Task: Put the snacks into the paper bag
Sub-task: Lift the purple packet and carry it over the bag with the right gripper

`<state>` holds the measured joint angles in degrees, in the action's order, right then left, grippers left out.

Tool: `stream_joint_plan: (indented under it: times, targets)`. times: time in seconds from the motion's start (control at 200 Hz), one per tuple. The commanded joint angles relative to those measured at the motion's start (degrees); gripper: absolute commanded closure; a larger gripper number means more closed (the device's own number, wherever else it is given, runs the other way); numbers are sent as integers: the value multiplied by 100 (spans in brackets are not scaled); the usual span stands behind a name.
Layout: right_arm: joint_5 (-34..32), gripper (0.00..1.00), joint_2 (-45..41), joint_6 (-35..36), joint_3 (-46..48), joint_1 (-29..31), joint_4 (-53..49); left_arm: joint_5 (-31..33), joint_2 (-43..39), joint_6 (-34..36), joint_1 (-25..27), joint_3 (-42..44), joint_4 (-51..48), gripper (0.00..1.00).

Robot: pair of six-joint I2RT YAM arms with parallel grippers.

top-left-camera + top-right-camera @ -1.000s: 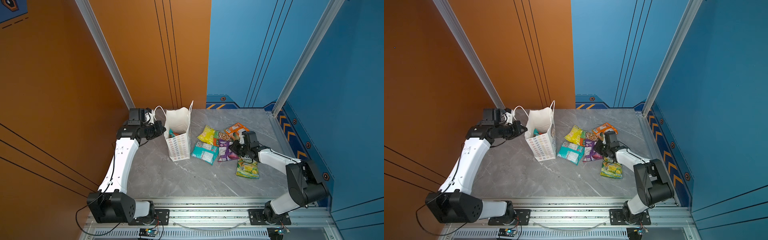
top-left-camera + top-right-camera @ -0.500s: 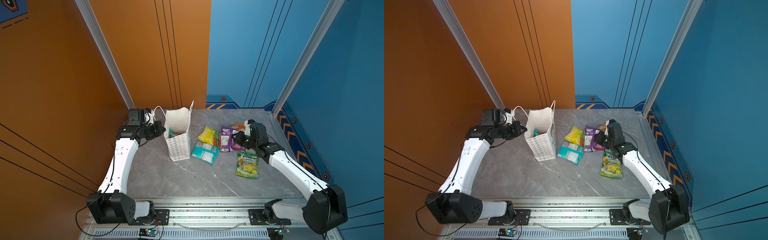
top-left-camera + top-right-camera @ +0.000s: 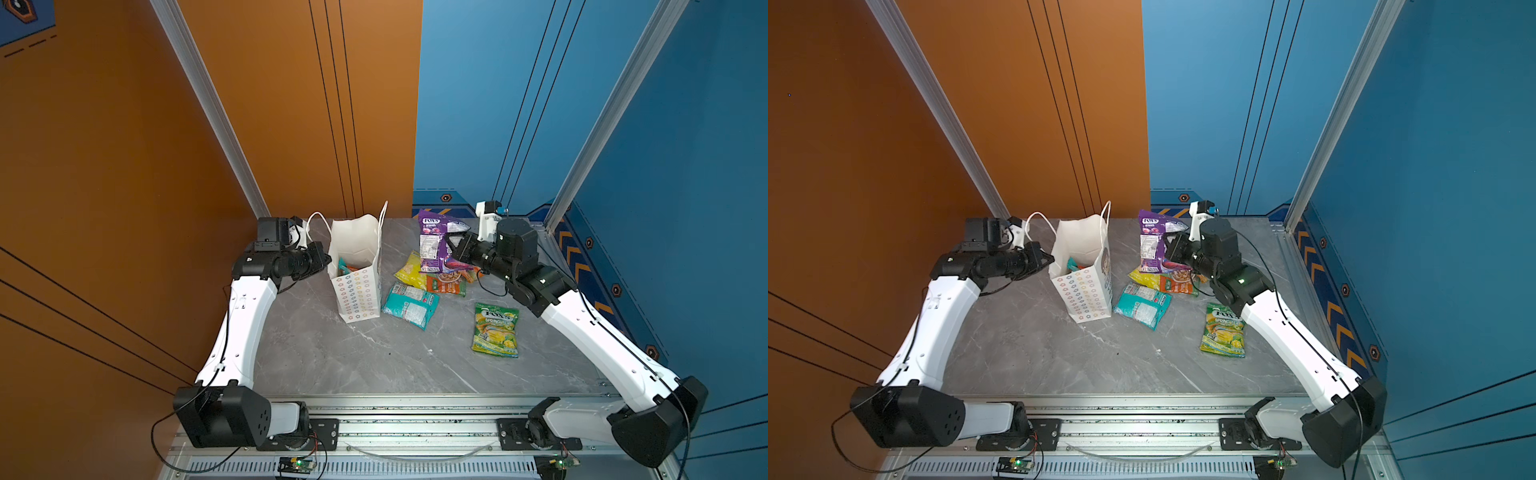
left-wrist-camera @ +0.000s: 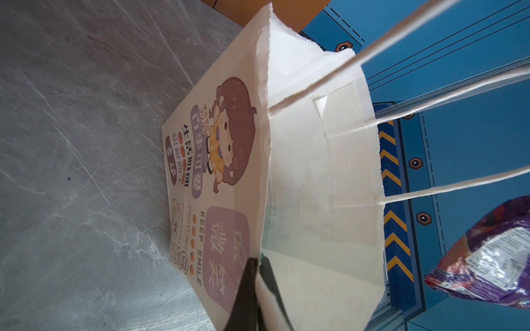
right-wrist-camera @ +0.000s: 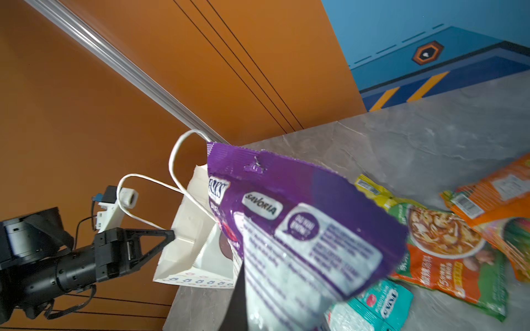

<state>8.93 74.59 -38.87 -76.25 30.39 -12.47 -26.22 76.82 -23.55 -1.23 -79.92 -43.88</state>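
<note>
Purple packet in the air, bag pinched at its rim

In a top view, a green packet (image 3: 495,330) lies lower right of centre and a teal packet (image 3: 409,304) just beside the upright paper bag (image 3: 359,286) at mid-frame. The left gripper (image 3: 327,260) clamps the bag's left rim. Further back, the right gripper (image 3: 451,244) grips a purple packet (image 3: 434,237) off the table (image 3: 332,361). Something teal seems to sit inside the bag.

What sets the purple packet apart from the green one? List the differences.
The purple packet is lifted, upright, clamped in the right gripper; the green packet lies flat on the table, untouched. Purple shows a white text panel; green shows fruit artwork. Both are shiny Fox's packets.
</note>
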Motion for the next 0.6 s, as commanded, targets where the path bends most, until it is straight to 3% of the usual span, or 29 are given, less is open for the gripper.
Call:
stream_joint_plan:
  times: [0.0, 0.365, 0.596]
  targets:
    - [-27, 100, 304, 290, -733, 269, 121, -119, -69, 35, 0, 39, -30, 100]
    - [70, 100, 1586, 737, -2832, 1195, -96, -98, -103, 35, 18, 73, -33, 100]
    - [130, 100, 2437, 749, -3826, 1355, -295, -93, -104, 26, 31, 82, -37, 100]
